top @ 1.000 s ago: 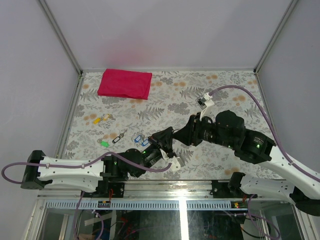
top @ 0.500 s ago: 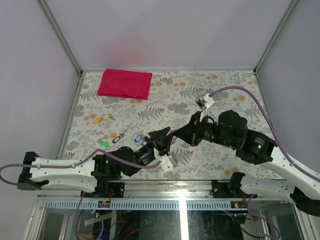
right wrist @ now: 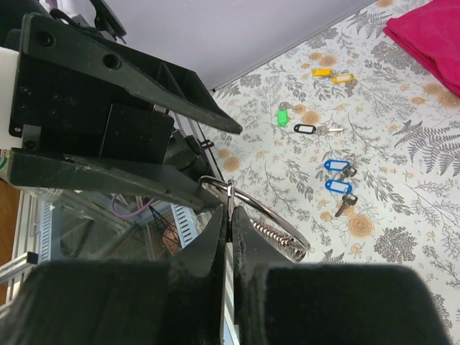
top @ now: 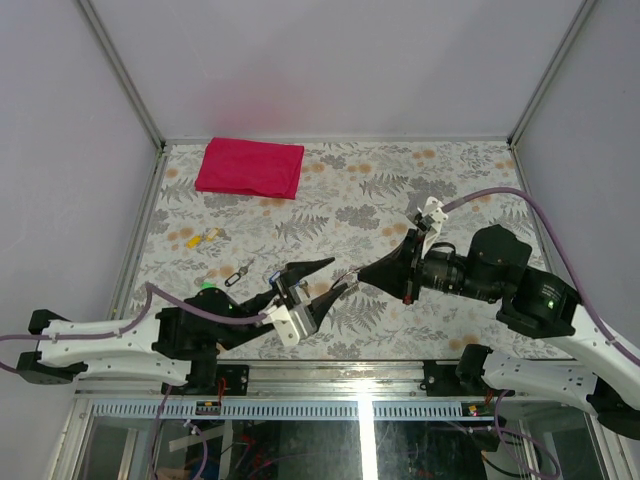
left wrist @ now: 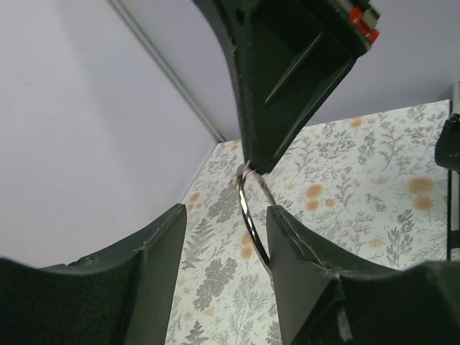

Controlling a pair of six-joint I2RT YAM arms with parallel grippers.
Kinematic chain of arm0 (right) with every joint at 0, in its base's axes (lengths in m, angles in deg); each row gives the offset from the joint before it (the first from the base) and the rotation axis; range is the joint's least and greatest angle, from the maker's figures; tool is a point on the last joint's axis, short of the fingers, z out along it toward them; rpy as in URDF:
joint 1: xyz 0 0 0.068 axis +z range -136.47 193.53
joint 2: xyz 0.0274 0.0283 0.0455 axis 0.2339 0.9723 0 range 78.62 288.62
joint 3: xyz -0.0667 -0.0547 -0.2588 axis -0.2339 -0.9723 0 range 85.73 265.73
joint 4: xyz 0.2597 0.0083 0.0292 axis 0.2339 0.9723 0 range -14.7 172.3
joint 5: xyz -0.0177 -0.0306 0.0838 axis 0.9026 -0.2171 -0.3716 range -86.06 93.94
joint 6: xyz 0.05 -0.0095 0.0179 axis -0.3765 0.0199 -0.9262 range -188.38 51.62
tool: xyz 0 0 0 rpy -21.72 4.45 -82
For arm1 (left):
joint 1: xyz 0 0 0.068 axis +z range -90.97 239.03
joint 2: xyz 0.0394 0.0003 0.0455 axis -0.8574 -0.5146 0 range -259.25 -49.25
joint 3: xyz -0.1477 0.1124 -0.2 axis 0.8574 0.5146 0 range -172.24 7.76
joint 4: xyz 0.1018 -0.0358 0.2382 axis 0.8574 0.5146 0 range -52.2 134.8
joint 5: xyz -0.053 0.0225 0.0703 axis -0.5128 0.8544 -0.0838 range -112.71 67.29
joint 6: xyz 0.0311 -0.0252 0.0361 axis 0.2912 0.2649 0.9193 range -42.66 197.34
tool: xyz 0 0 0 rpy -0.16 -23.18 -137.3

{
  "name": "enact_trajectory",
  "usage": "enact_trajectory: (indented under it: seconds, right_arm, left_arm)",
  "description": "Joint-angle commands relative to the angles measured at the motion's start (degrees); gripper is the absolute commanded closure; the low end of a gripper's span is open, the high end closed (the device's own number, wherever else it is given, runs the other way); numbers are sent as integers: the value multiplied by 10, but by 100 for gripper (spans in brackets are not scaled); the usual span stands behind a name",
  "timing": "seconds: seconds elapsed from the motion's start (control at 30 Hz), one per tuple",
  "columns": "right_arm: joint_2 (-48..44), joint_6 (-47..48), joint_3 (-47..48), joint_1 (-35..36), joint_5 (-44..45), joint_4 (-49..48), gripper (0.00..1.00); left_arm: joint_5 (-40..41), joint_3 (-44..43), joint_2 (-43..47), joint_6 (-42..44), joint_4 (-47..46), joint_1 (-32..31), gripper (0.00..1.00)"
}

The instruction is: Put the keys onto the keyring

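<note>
We hold the keyring [right wrist: 277, 231] aloft, pinched in our closed right fingers [right wrist: 201, 251]. Our left fingers [left wrist: 162, 244] stand parted either side of it, gripping nothing. Both keys [right wrist: 334, 164] lie on the surface [right wrist: 417, 215] (neither is threaded). Next, we judge, the left must fetch one.

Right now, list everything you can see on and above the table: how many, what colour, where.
table: one, floral pattern, under everything.
cloth: one, red, far left corner.
yellow tags: two, yellow, left side, nearer than the cloth.
green tag: one, green, by the left arm.
black tag: one, black, beside the green tag.
keys: two, blue heads, side by side on the table.
keyring: one, silver, in the air.
left fingers: two, black, apart, at the keyring.
right fingers: two, black, shut on the keyring.
</note>
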Motion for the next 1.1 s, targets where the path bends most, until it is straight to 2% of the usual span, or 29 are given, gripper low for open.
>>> enact_trajectory:
  seconds: [0.0,0.47,0.97,1.07]
  right_arm:
    - [4,23,30,5,-30,-17,100]
    - [13,11,46,5,-58,10,100]
    - [27,1,58,5,-77,19,100]
    - [30,-1,58,5,-81,19,100]
  left_arm:
    - [-42,-28,-15,-15,-5,-2,51]
    - [-58,-42,-35,45,10,-2,64]
    - [-51,-56,-52,107,54,-2,71]
    - [-51,-57,-53,113,54,-2,75]
